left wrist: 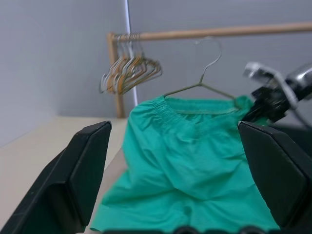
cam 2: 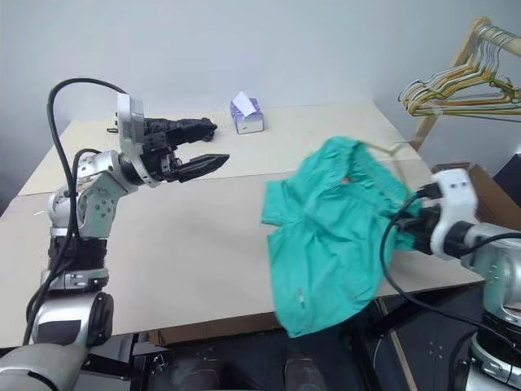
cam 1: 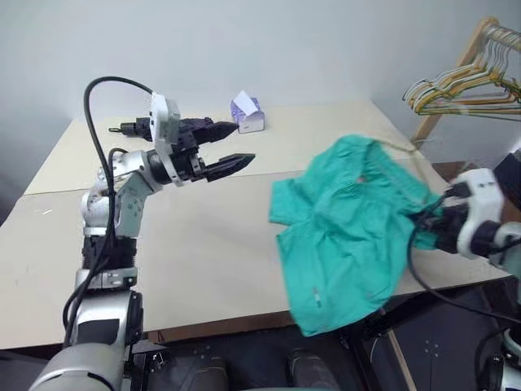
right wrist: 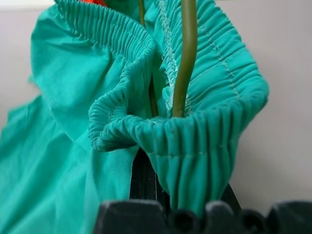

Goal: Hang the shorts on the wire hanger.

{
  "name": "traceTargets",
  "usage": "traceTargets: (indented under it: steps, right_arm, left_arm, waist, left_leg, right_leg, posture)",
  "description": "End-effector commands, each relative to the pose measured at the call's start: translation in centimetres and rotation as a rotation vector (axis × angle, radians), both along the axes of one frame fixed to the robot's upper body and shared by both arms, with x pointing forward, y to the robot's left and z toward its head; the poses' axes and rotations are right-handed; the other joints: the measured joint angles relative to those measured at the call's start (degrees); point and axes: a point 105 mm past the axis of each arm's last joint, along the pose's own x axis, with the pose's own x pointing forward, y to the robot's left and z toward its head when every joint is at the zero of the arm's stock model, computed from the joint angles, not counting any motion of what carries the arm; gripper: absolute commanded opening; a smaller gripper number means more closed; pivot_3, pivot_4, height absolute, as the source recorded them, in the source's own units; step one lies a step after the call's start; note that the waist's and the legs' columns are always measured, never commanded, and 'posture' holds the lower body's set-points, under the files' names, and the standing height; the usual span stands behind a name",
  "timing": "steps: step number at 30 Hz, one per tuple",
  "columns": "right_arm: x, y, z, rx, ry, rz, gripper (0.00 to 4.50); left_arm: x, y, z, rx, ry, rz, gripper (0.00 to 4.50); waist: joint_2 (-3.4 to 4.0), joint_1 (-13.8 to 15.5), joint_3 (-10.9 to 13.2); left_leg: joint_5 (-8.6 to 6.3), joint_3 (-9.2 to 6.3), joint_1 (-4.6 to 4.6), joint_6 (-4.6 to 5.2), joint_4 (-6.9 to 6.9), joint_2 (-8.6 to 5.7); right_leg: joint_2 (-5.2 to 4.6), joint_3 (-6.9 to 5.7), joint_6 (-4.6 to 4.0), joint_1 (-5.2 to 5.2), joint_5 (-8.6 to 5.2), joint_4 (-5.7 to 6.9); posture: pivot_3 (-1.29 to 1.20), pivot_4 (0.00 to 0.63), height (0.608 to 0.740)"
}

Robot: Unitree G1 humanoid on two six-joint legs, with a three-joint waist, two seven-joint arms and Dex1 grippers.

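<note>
Shorts [right wrist: 73, 87] — between right fingers [right wrist: 146, 180]

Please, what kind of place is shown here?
Probably an indoor test room set up for laundry practice: a plain beige table against bare grey walls, a wooden rack carrying spare hangers, and a tissue box.

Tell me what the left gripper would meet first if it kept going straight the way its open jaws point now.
Most likely the shorts: the left gripper points toward them, and its wrist view frames them between the jaws, draped on the wire hanger. The way up to them looks free; depth is hard to judge.
</note>
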Motion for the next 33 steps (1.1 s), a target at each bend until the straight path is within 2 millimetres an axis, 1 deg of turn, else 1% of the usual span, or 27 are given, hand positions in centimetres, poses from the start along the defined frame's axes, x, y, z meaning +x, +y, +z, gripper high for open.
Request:
traceTargets:
  steps: [1, 4, 6, 7, 10, 15, 19, 23, 25, 29, 33]
  right_arm:
    - [-0.7, -2.2, 2.8, -0.004, -0.099, -0.169, 0.00]
    - [-1.0, -4.0, 3.5, -0.008, -0.112, -0.288, 0.00]
    - [-1.2, -6.0, 4.2, -0.018, -0.124, -0.398, 0.00]
    - [-1.3, -6.7, 4.4, -0.021, -0.126, -0.430, 0.00]
    - [-1.3, -9.0, 5.4, 0.006, -0.134, -0.545, 0.00]
    - [-1.1, -12.3, 6.5, 0.042, -0.165, -0.730, 0.00]
    - [-0.9, -13.7, 7.2, 0.133, -0.187, -0.814, 0.00]
    - [-0.8, -14.8, 7.2, 0.160, -0.190, -0.881, 0.00]
    - [-0.9, -15.3, 7.2, 0.201, -0.194, -0.911, 0.00]
    - [-1.5, -16.8, 6.4, 0.282, -0.176, -1.003, 0.00]
    - [-1.4, -16.9, 5.2, 0.298, -0.134, -1.024, 0.00]
  left_arm:
    - [-1.5, -0.2, 2.0, -0.083, -0.001, -0.028, 4.48]
    - [-2.4, -0.6, 2.4, -0.094, -0.001, -0.052, 4.48]
    - [-2.9, -0.7, 2.7, -0.095, -0.007, -0.059, 4.48]
    - [-3.1, -0.7, 2.8, -0.095, -0.009, -0.059, 4.48]
    - [-3.3, -0.6, 3.0, -0.081, -0.015, -0.058, 4.48]
    - [-3.5, -0.5, 3.0, -0.066, -0.022, -0.055, 4.48]
    - [-3.5, -0.5, 2.9, -0.061, -0.026, -0.054, 4.48]
    - [-3.6, -0.5, 2.7, -0.052, -0.030, -0.053, 4.48]
    - [-3.6, -0.5, 2.6, -0.050, -0.031, -0.054, 4.48]
    - [-3.6, -0.5, 2.5, -0.048, -0.032, -0.055, 4.48]
    - [-3.7, -0.5, 2.4, -0.042, -0.034, -0.056, 4.48]
  waist:
    - [0.04, -0.50, -0.02]
    - [0.12, -1.43, -0.07]
    - [0.12, -1.82, -0.07]
    - [0.12, -1.96, -0.07]
    - [0.14, -2.57, -0.06]
    - [0.16, -2.96, -0.07]
    - [0.23, -3.06, -0.08]
    - [0.25, -2.92, -0.08]
    - [0.26, -2.91, -0.08]
    - [0.29, -2.78, -0.09]
    - [0.30, -2.77, -0.10]
  left_leg:
    - [0.00, 0.02, 0.04, 0.01, -0.03, 0.00]
    - [-0.01, 0.06, 0.15, 0.01, -0.12, -0.01]
    - [-0.01, 0.09, 0.21, 0.01, -0.17, 0.00]
    - [-0.01, 0.09, 0.21, 0.01, -0.19, 0.00]
    - [-0.01, 0.13, 0.23, 0.01, -0.19, -0.02]
    - [-0.01, 0.19, 0.31, 0.01, -0.30, -0.02]
    - [0.00, 0.23, 0.33, 0.01, -0.33, -0.02]
    - [0.00, 0.26, 0.33, 0.01, -0.35, -0.02]
    - [0.00, 0.27, 0.32, 0.01, -0.35, -0.02]
    - [0.00, 0.30, 0.32, 0.01, -0.35, -0.03]
    - [0.00, 0.31, 0.31, 0.01, -0.37, -0.03]
  right_leg:
    - [0.00, 0.02, 0.00, 0.03, 0.00, -0.02]
    - [0.01, 0.07, 0.01, 0.13, -0.01, -0.05]
    - [0.03, 0.09, 0.02, 0.17, -0.02, -0.08]
    - [0.03, 0.09, 0.02, 0.17, -0.02, -0.08]
    - [0.02, 0.12, 0.01, 0.20, -0.01, -0.11]
    - [0.03, 0.18, 0.01, 0.24, -0.02, -0.16]
    - [0.04, 0.23, 0.01, 0.24, -0.02, -0.17]
    - [0.04, 0.25, 0.01, 0.24, -0.02, -0.19]
    - [0.04, 0.26, 0.00, 0.24, -0.02, -0.21]
    - [0.03, 0.30, 0.00, 0.24, -0.02, -0.24]
    - [0.03, 0.30, 0.00, 0.25, -0.02, -0.30]
  posture:
    - [-0.18, 0.040, 0.740]
    - [-0.17, 0.048, 0.740]
    - [-0.17, 0.050, 0.740]
    - [-0.17, 0.050, 0.740]
    - [-0.16, 0.052, 0.740]
    - [-0.14, 0.050, 0.740]
    - [-0.14, 0.044, 0.740]
    - [-0.14, 0.039, 0.740]
    - [-0.13, 0.036, 0.740]
    - [-0.13, 0.033, 0.740]
    - [-0.13, 0.030, 0.740]
